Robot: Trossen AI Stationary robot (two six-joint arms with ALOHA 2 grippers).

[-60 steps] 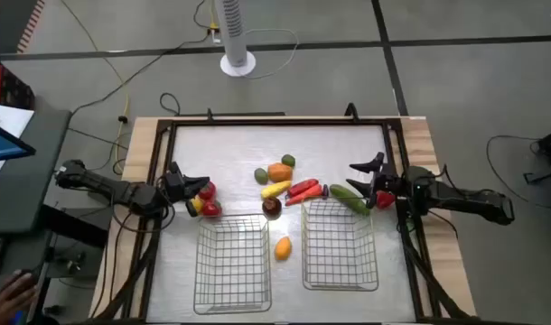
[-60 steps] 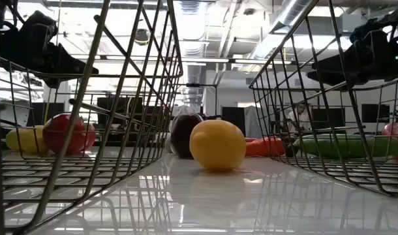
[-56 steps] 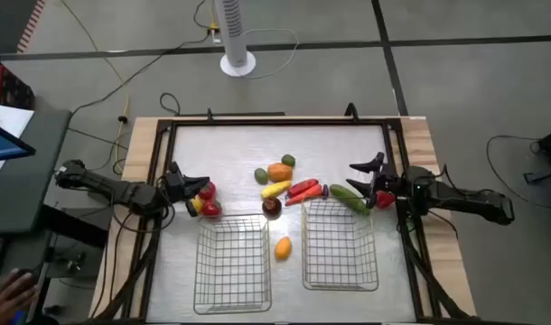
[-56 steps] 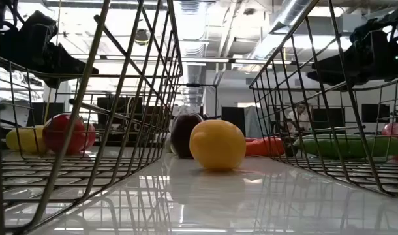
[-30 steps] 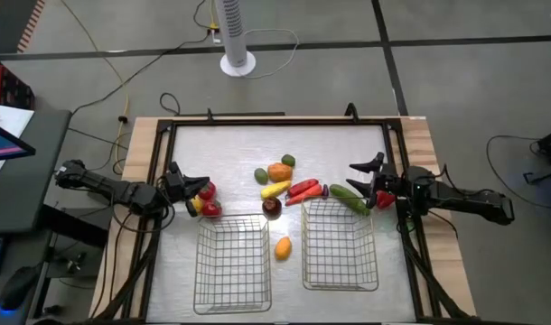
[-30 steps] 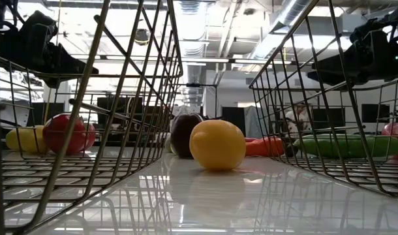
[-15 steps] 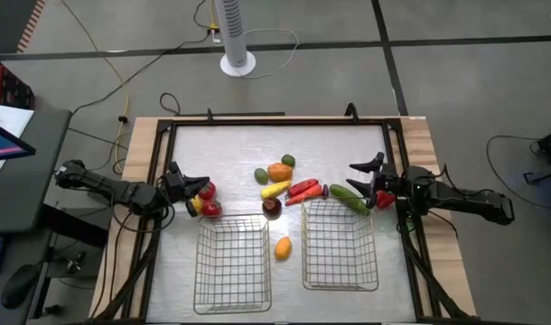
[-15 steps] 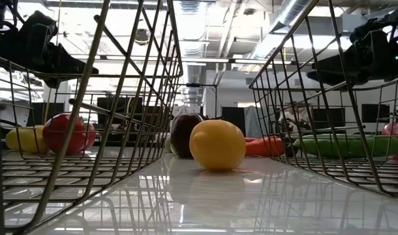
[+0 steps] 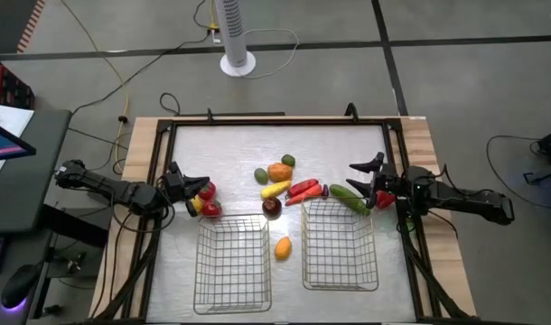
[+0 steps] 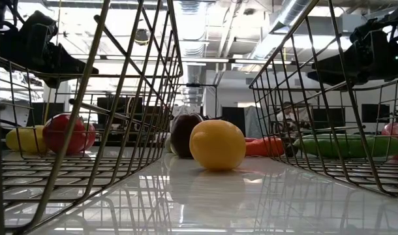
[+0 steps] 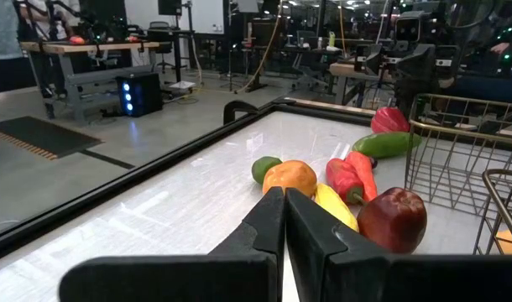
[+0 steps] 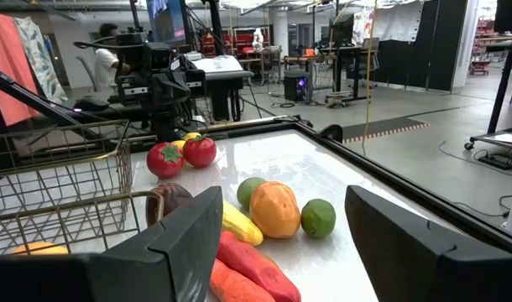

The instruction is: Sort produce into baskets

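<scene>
I see produce clustered mid-table, 12 o'clock of both wire baskets (one yellow piece between them); far table bare. Left gripper clenched at 9, right gripper spread, empty, at 3.

high: overhead | low: tabletop, between baskets | wrists: facing, sharing produce

A lab or workshop with an open floor. Exposed ducts and strip lights run overhead, workbenches carry gear, monitors stand on desks, cables trail over grey concrete, and a person sits at a station.
</scene>
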